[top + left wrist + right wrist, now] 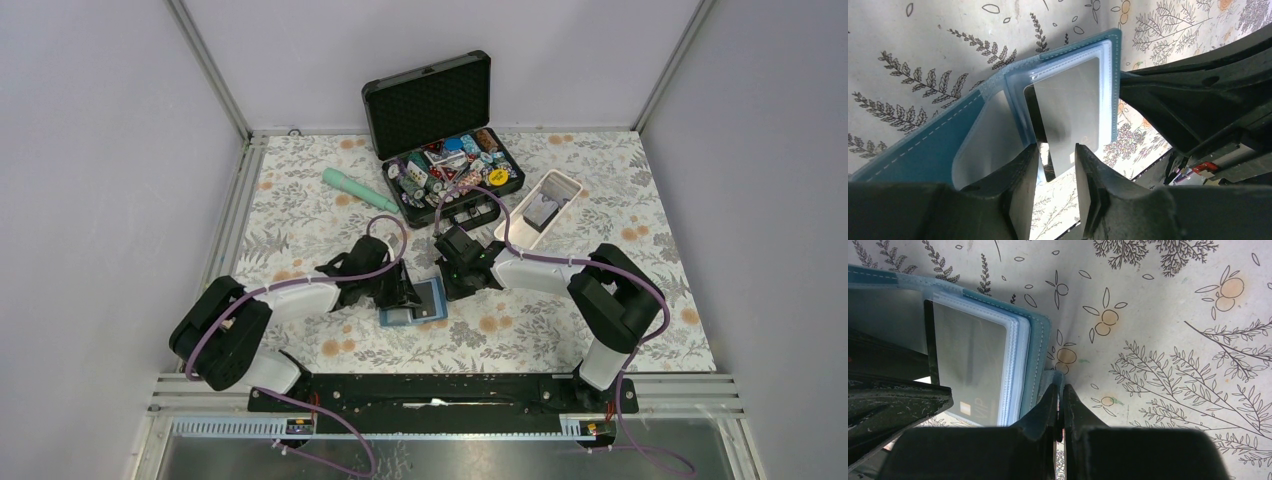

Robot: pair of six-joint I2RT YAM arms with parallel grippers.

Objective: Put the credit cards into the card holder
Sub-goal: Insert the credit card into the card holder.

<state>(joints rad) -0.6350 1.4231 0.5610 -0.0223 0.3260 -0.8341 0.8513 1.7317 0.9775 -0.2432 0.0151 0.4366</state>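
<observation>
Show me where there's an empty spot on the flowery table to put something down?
Free: the tablecloth's left side below the green flashlight, and its right side past the white tray. Crowded: the middle, where the left gripper and right gripper flank the card holder, below the black case.

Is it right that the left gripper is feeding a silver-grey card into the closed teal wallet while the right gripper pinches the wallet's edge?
Not quite: the teal wallet lies open, per the left wrist view. The left gripper holds the silver-grey card; the right gripper pinches its edge.
</observation>
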